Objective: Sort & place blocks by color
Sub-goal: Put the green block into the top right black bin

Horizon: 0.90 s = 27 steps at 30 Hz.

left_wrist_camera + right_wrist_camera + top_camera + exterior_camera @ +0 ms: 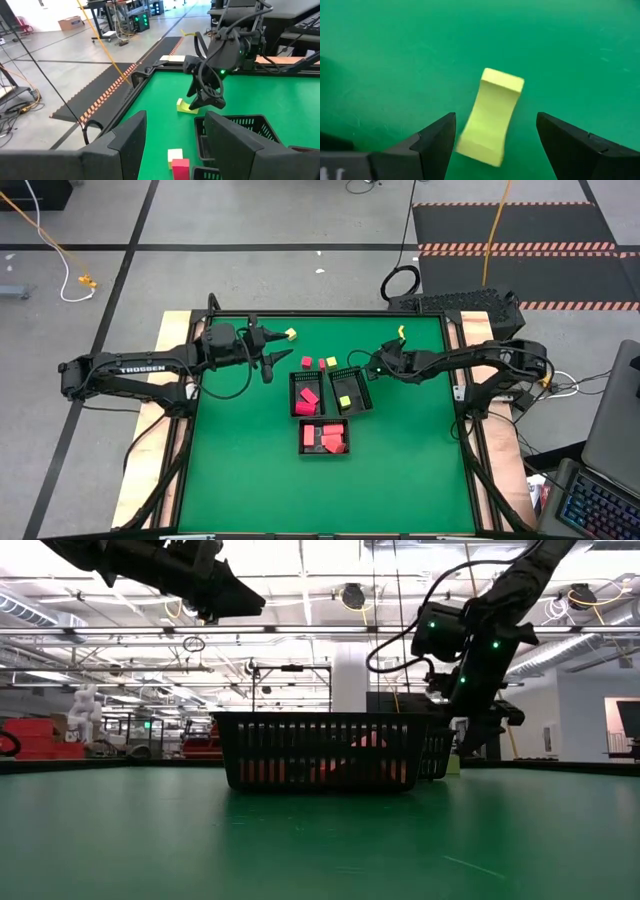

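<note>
Your right gripper [495,145] sits spread over the waisted yellow-green block [491,116]; center it, drop straight, then pinch.

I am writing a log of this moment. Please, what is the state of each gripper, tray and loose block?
Left gripper: open, empty.
Right gripper: open, around the yellow bar.
Three trays: holding blocks.
Loose blocks: lying on the mat.
</note>
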{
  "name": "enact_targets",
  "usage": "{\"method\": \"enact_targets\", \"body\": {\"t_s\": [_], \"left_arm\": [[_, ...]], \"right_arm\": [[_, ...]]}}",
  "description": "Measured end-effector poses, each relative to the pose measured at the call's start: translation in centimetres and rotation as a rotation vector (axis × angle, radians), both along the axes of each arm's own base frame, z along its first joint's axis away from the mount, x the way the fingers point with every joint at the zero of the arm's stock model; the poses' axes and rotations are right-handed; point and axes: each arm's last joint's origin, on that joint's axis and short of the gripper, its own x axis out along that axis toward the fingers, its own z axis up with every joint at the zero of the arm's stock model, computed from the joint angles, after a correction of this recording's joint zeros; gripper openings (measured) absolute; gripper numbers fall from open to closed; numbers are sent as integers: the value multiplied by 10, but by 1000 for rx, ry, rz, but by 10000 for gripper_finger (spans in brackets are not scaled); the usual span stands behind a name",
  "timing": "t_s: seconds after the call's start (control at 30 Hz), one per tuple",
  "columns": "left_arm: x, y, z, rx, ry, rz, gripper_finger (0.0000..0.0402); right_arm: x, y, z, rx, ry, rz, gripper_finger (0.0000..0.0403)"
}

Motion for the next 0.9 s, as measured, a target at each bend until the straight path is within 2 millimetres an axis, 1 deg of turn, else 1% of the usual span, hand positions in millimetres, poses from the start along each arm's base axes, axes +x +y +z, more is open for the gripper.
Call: {"method": "enact_targets", "body": {"t_s": [0.27,0.63,0.77,0.9], "left_arm": [[0,0,0,11,2,-1,205],[0,0,0,11,2,-1,205],[0,0,0,11,3,-1,205],[0,0,0,10,3,-1,205]], "right_arm": [[2,3,-3,2,-3,3,270],[-2,4,-5,22,46,-2,268],[-2,5,-5,39,41,5,248],[-2,5,-5,39,41,5,208]]}}
